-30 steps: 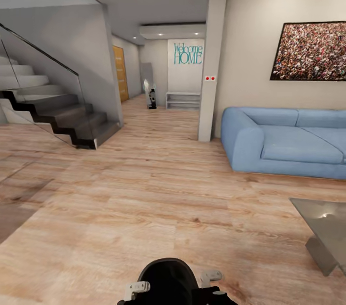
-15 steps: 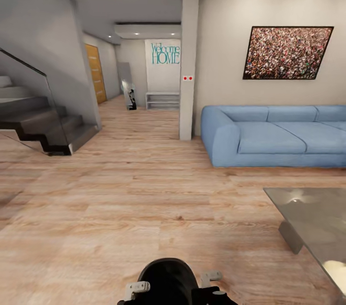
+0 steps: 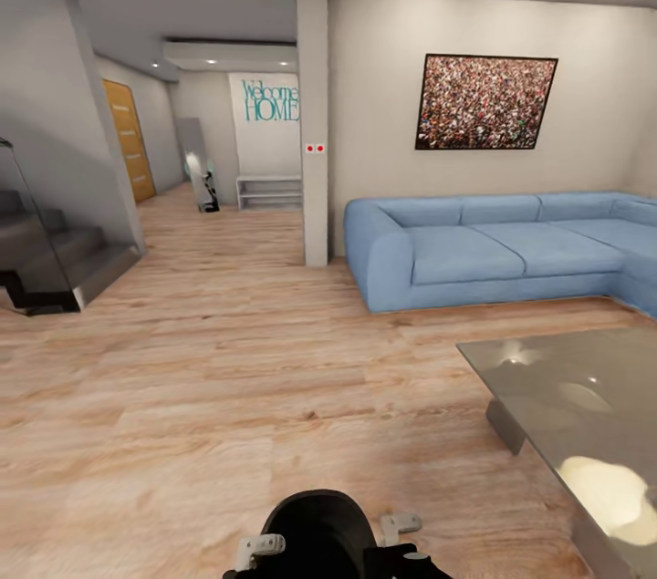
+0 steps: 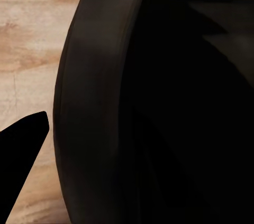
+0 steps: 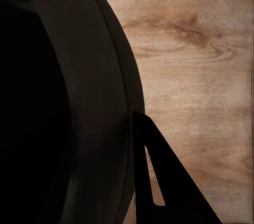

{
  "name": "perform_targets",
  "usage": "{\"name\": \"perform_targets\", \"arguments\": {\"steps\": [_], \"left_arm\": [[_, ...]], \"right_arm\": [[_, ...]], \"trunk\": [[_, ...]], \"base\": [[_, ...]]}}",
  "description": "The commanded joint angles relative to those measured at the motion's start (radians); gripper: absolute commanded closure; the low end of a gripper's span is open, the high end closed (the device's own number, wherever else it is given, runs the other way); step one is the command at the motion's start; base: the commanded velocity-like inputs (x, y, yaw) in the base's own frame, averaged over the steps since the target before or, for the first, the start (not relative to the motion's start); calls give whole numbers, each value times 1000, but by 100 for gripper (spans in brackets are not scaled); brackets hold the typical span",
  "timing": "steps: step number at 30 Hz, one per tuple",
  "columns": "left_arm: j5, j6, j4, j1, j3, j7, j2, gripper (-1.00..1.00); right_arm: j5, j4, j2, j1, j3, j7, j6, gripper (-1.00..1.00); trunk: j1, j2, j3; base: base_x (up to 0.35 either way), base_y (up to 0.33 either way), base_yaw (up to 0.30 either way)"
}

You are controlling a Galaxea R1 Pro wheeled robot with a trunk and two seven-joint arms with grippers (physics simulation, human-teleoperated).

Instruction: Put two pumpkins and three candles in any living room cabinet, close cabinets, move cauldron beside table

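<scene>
The cauldron (image 3: 319, 532) is sitting at the bottom centre of the head view, right up against the robot, over the wood floor (image 3: 228, 378). Both wrist cameras are showing its black wall up close (image 4: 159, 102) (image 5: 53, 102). The left gripper (image 4: 21, 155) and right gripper (image 5: 159, 182) are only showing as dark finger shapes beside it, so honestly I can't tell how far either is open or if they're gripping. A blue sofa (image 3: 474, 246) is sitting at middle right, and a glass table (image 3: 566, 397) at lower right.

Matt black cauldron (image 3: 319, 529), grained wood floor (image 3: 228, 378), glossy glass table (image 3: 584, 397), blue cloth sofa (image 3: 474, 251).
</scene>
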Motion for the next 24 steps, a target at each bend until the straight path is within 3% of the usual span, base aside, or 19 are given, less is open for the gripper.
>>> {"name": "perform_targets", "arguments": {"steps": [1,9,24], "left_arm": [[8,1,-5,-1,-3,4,1,100],[8,2,-6,-1,-3,4,1,100],[8,2,-5,-1,-3,4,1,100]], "right_arm": [[-3,2,0,0,4,-8,5,100],[-3,2,0,0,4,-8,5,100],[-2,2,0,-1,4,-8,4,100]], "trunk": [[0,0,-1],[0,0,-1],[0,0,-1]], "base": [[77,0,-283],[126,15,-232],[285,115,-13]]}}
